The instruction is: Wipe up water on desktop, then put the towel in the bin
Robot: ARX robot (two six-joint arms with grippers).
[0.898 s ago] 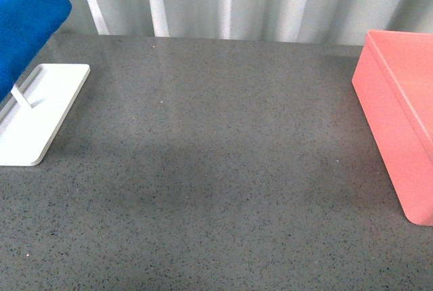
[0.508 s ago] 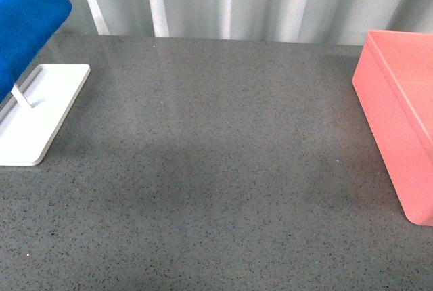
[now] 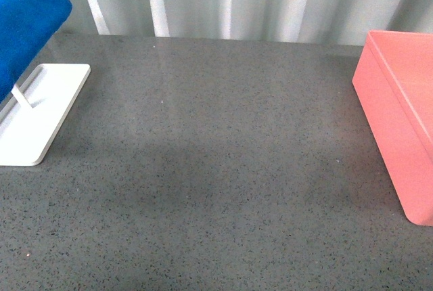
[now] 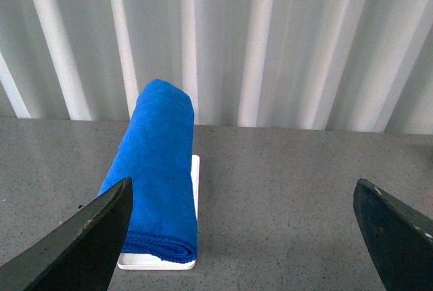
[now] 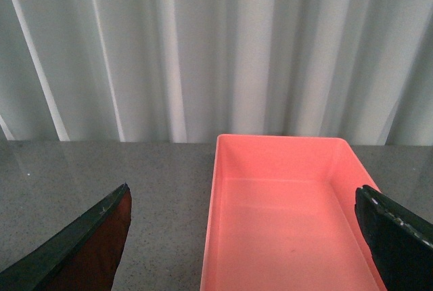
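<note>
so towel (image 3: pixel 27 24) on rack (image 3: pixel 42 109), bin (image 3: pixel 399 112) far r.

Soft, even white light fills all three views, with no hard shadows. Across the desktop (image 3: pixel 223 101) a pale sheen lies toward 12 o'clock and a broad dim shadow spreads from the centre toward 7 o'clock. In both wrist views the fingers (image 4: pixel 81 243) at 7 and 5 o'clock are dark and slightly blurred

No legible text, label, brand, number or sign anywhere; seemingly none on the towel (image 4: pixel 157 169) beyond the left gripper (image 4: pixel 242 186) fingertips.
</note>
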